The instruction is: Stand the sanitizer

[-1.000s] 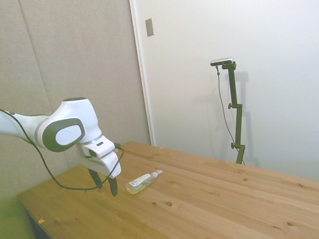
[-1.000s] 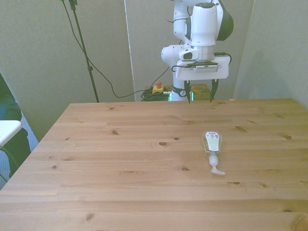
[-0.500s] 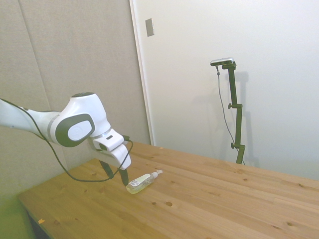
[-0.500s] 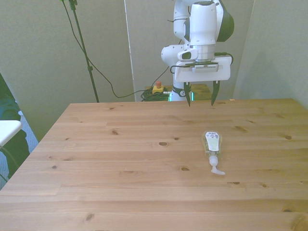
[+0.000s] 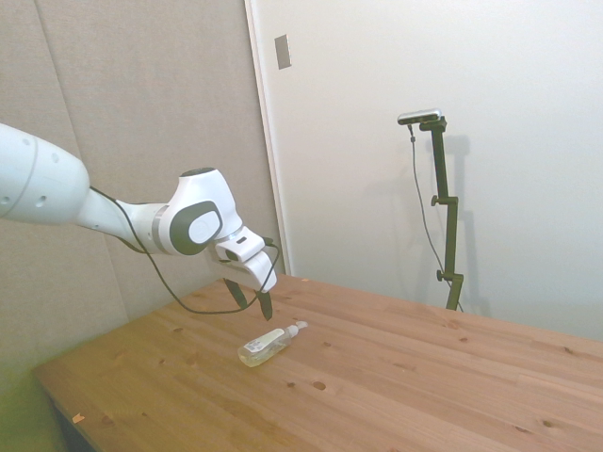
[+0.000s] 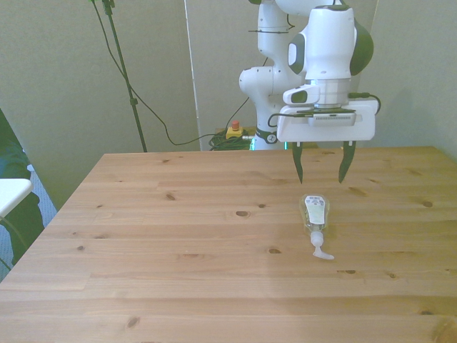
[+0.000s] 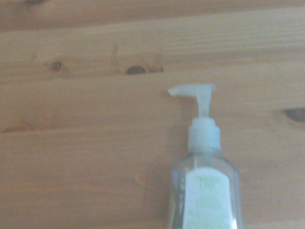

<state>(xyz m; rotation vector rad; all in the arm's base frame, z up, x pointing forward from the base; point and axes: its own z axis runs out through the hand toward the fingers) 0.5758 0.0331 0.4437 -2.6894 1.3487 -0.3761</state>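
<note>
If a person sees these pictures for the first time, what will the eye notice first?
First the white arm's gripper, hanging open just above the table with its fingers pointing down. Next the sanitizer, the only loose thing on the wood, lying on its side right below and in front of the gripper, at the front view's right, with its pump top pointing away from the robot. The wrist view shows it close up, the pump and label clear.

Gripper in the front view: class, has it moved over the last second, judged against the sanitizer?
Yes. The gripper has come toward the camera and the front view's right, and now hangs open above the base end of the lying sanitizer, which has not shifted on the table.
</note>
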